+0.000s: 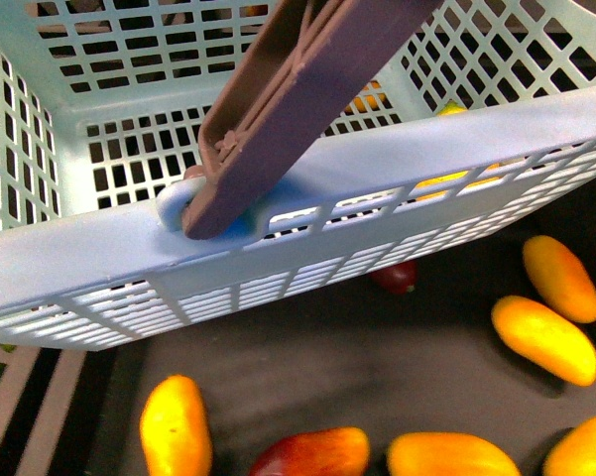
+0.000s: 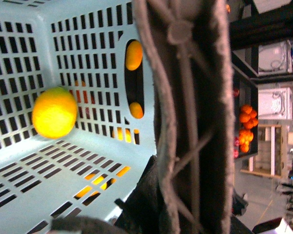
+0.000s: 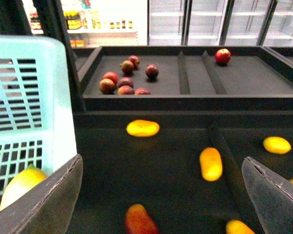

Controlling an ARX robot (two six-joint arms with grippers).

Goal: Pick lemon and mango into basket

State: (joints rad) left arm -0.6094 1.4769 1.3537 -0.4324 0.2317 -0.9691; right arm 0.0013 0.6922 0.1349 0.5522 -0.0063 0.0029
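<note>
One bright yellow oval lemon (image 2: 54, 112) lies in the teal lattice plastic basket (image 1: 99, 258); our right gripper (image 3: 161, 161) gapes wide, but the left gripper (image 2: 139, 207) is closed.

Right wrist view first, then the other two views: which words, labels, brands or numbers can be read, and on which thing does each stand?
No text can be read in any view.
Bottles in the background: labels too small and blurred to read.
Basket: no print or label visible.
Yellow fruit: no stickers visible.
</note>
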